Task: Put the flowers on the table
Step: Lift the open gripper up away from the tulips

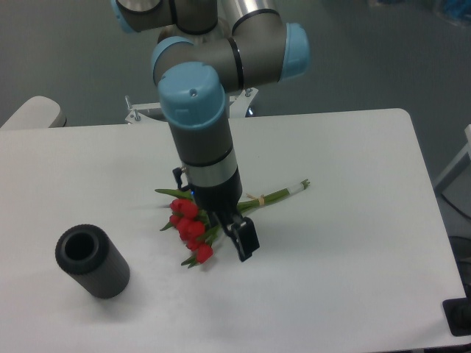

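I see the flowers [193,224] lying flat on the white tabletop [346,243], near its middle: the red buds are bunched toward the left and front, the green stems run up and to the right, and a thin pale band crosses them just past the arm. The stem ends are well clear of anything else. The gripper [243,241] sits just to the right of the buds, in front of the stems from my camera, and I see nothing between its fingers; the flowers look free of it. Only one dark finger shows clearly, so I cannot tell how far apart the fingers are. Above it the grey wrist with its blue cap covers part of the leaves and the stems' near end. Well apart to the left, near the front edge, a dark grey ribbed cylinder [92,262] stands upright with its open mouth turned up
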Tool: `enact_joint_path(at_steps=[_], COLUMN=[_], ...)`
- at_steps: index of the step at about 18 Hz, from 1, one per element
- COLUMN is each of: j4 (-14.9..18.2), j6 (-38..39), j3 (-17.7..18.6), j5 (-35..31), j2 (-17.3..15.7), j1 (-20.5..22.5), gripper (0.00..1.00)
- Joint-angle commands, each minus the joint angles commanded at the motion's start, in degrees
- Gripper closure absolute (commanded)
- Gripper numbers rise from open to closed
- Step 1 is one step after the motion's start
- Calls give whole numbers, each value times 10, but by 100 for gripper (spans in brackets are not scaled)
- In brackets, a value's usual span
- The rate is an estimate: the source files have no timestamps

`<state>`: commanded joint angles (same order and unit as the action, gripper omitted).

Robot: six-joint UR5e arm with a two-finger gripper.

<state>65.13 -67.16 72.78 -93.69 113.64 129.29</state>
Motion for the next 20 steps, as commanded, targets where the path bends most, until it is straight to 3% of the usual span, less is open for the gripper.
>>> enact_joint_path(at_steps=[4,20], j4=[-3,-5], j6=[62,56], j3=[-24,-32], j5=[54,61], j2=[14,15], j1=[-2,1], gripper=[0,0])
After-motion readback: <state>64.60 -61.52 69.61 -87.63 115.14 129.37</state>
